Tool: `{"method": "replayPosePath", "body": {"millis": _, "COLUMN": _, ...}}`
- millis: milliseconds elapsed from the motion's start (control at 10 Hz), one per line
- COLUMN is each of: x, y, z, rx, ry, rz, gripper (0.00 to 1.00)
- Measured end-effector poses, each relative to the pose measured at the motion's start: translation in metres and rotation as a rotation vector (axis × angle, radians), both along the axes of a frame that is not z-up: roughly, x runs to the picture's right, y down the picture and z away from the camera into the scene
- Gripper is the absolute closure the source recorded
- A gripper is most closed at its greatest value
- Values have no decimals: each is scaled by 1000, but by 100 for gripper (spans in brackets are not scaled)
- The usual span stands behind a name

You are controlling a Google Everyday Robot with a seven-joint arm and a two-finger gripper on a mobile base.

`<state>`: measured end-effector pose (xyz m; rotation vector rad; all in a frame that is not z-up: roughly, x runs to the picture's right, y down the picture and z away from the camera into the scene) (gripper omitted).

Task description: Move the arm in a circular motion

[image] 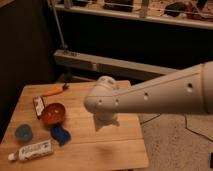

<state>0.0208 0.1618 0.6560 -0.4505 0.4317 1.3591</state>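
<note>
Now the arm (155,95) reaches from the right edge to frame center above the worktop (95,145); its tool (106,120) points down, and its opening cannot be made out.

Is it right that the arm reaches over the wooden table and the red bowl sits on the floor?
Not quite. The camera view shows the red bowl sitting on the wooden table, not the floor. The arm does reach over the table, its tool pointing down near the middle.
</note>
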Motion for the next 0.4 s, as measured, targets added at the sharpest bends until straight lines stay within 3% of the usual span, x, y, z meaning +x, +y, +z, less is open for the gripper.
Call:
{"method": "replayPosePath", "body": {"millis": 200, "x": 52, "y": -3, "z": -2, "rx": 22, "ry": 66, "rz": 116, "gripper": 35}}
{"method": "replayPosePath", "body": {"millis": 400, "x": 78, "y": -7, "z": 2, "rx": 28, "ry": 105, "rz": 177, "gripper": 35}}
